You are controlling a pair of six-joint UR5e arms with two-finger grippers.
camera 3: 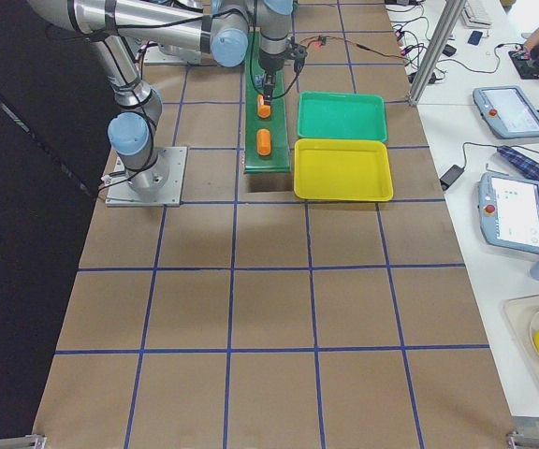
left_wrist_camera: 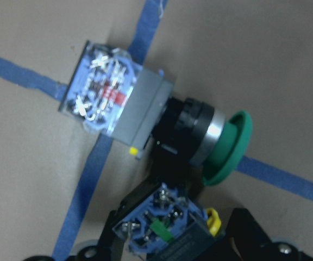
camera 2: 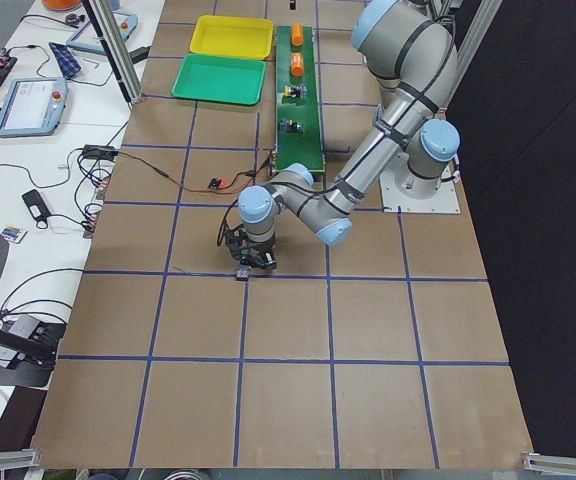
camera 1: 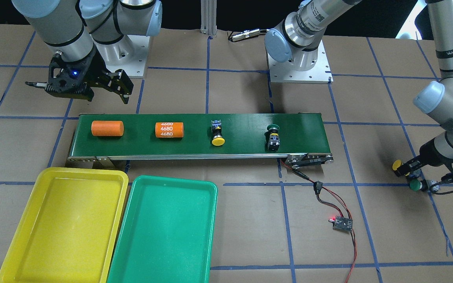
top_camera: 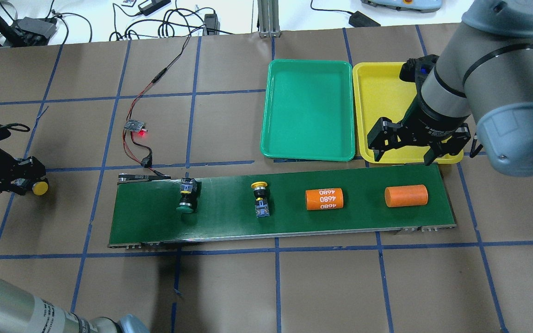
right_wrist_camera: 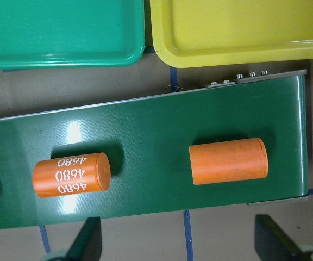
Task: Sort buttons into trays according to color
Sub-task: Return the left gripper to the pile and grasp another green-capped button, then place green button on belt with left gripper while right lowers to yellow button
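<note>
On the belt lie a yellow-capped button and a green-capped button. My left gripper is off the belt's end, low over the table, closing on a second yellow-capped button. Its body shows between the fingers in the left wrist view. A second green-capped button lies on the paper right beside it. My right gripper is open and empty, above the belt's other end and the yellow tray's near edge. The green tray sits beside the yellow tray. Both trays hold nothing.
The dark-green conveyor belt also carries two orange cylinders, one plain and one marked 4680. A red-black wire runs from the belt's end to a small board with a red light.
</note>
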